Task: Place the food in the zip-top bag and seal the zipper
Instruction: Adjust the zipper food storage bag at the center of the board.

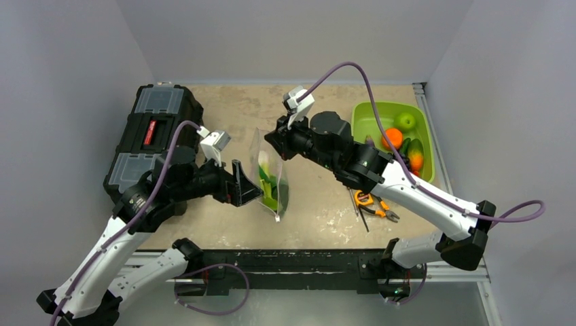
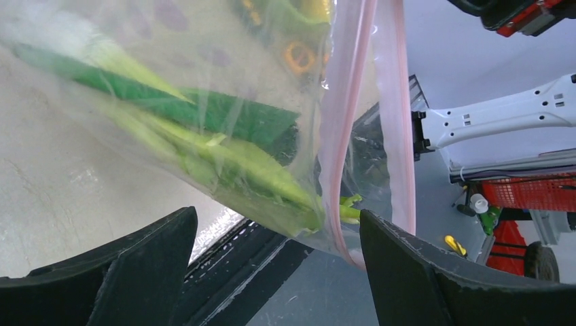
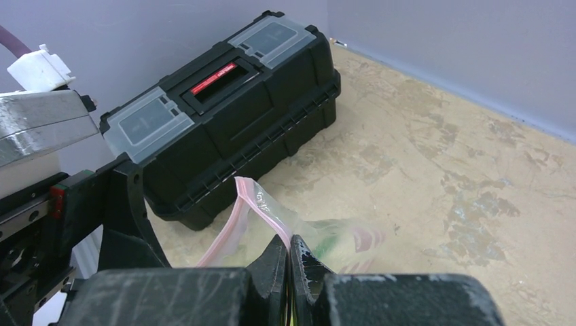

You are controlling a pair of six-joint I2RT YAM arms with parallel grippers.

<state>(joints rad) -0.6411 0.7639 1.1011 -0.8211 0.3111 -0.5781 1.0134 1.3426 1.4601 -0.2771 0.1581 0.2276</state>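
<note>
Tan counter [image 1: 319,109], scuffed, carries everything.

Black toolbox [image 1: 153,136] sits at the back left, lid shut, with clear compartment covers and a red label on top. The lime-green bin [image 1: 370,117] is at the back right, holding an orange fruit [image 1: 392,138], a green fruit [image 1: 406,121] and a few other pieces too small to tell apart.

The zip-top bag [image 2: 224,61] is mid-counter between the two arms, held upright off the surface with its lower end down near the counter's front edge. The food [image 2: 224,146] is inside it: dark green leaves and pale stalks lying along the bag, and one green tip pokes just past the mouth (seen in the left wrist view).

The right gripper [image 3: 291,255] has its fingers pressed together, clamped on the pink strip at the bag's top. The left gripper [image 2: 275,224] has its fingers wide apart and holds nothing; the bag's mouth end hangs in front of the gap. I cannot tell if either finger touches the plastic.

Orange-handled pliers [image 1: 370,202] lie on the counter under the right arm, near a thin dark tool, well apart from the bag.

The zipper [image 2: 339,115] shows as two pale-pink strips that spread apart, so the mouth is not sealed.
</note>
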